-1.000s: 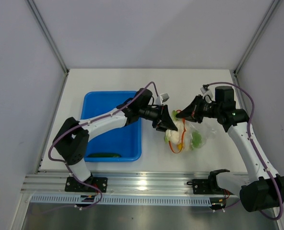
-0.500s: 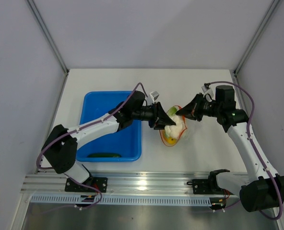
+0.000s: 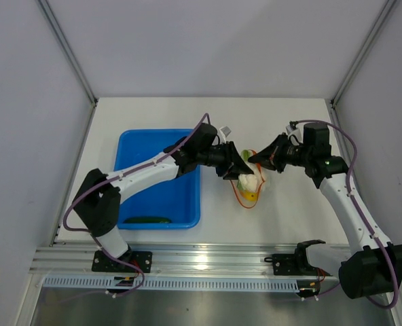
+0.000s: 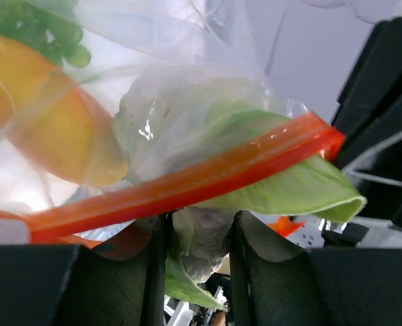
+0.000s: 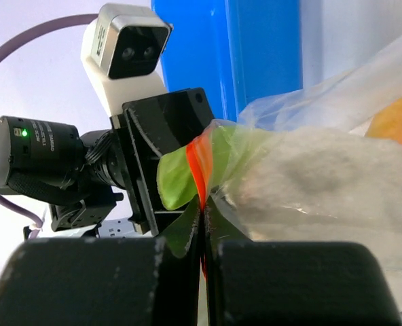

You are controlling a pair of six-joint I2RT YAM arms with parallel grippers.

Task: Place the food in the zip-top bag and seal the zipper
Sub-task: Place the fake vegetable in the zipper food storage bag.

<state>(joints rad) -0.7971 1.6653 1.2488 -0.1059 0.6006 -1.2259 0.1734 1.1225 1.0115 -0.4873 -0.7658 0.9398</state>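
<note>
The left tool (image 4: 198, 272) grips the cabbage (image 4: 282, 191) by its base, at the mouth of the clear bag (image 3: 250, 185), which is held up between the 2 arms. The right tool (image 5: 203, 227) is pinched shut on the bag's orange-red zipper (image 5: 196, 163). An orange fruit (image 4: 45, 119) and grapes (image 4: 48, 30) sit inside the bag, and the cucumber (image 3: 147, 219) lies in the blue tray (image 3: 140, 146).
</note>
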